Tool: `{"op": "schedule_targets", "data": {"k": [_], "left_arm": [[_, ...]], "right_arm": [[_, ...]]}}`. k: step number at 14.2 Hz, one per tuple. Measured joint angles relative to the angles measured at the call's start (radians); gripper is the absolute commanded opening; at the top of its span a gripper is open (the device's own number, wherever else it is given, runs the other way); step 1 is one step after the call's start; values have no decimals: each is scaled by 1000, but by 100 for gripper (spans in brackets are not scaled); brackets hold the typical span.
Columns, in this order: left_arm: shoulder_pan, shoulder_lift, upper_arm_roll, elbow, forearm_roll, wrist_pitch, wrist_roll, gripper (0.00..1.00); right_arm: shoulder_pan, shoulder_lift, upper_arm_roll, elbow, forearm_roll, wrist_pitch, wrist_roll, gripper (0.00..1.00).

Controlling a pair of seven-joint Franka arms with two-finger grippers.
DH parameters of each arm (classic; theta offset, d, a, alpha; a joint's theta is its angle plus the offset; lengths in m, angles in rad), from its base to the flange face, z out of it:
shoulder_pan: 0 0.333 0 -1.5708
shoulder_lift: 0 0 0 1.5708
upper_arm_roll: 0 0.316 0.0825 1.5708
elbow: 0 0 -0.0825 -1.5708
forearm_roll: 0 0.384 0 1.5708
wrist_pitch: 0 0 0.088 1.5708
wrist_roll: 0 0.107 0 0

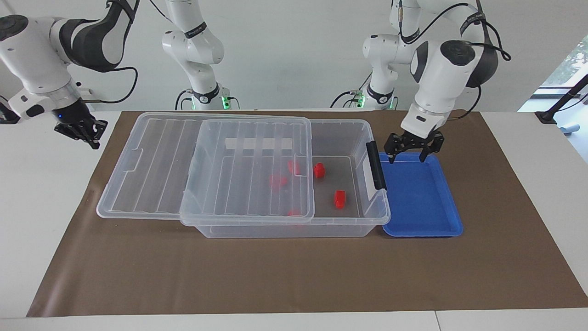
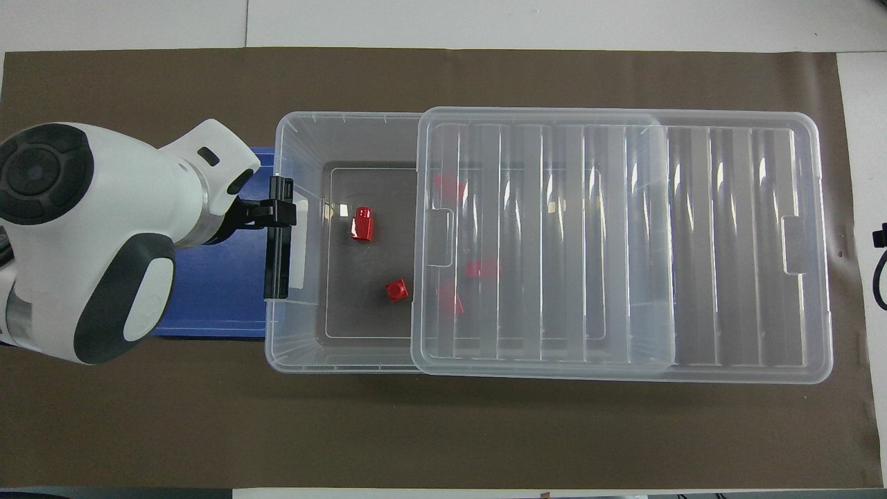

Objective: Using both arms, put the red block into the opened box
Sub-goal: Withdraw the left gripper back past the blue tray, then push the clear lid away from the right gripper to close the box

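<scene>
Item: left claw (image 1: 412, 150), fingers spread and empty, hanging over the middle of the blue tray (image 1: 420, 202), just beside the box's black latch (image 1: 375, 171). Item: right claw (image 1: 81, 132), pinched together on nothing, waiting above the bare desk (image 1: 41, 193) off the lid's overhanging end, well apart from the left claw. Item: box (image 1: 294, 230), clear, its ribbed lid (image 1: 206, 165) slid toward the right arm's end so that the latch end stands open. Item: red block (image 1: 319, 170) lying on the box floor near the left claw, a second (image 1: 340, 198) beside it, three more under the lid. Judgement: the tray looks bare, so placing appears finished; what remains is to clear the left arm high over the box rim and latch without clipping them, and to leave the lid undisturbed. View notes: the facing view alone shows both claws whole and their height above tray and desk; the overhead view hides most of the tray under the left arm, yet separates the blocks cleanly and shows the lid's offset along the box.
</scene>
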Motion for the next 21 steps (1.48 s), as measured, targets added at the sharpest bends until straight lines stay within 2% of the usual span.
{"op": "schedule_targets", "data": {"k": [3, 10, 21], "left_arm": [[45, 5, 2, 39, 0, -39, 41, 100], [128, 43, 2, 279, -22, -296, 165, 100], [130, 44, -12, 286, -24, -338, 187, 100]], "right_arm": [[4, 20, 7, -28, 0, 41, 16, 0], [41, 40, 17, -36, 15, 54, 93, 0], [100, 40, 20, -38, 67, 54, 131, 0]]}}
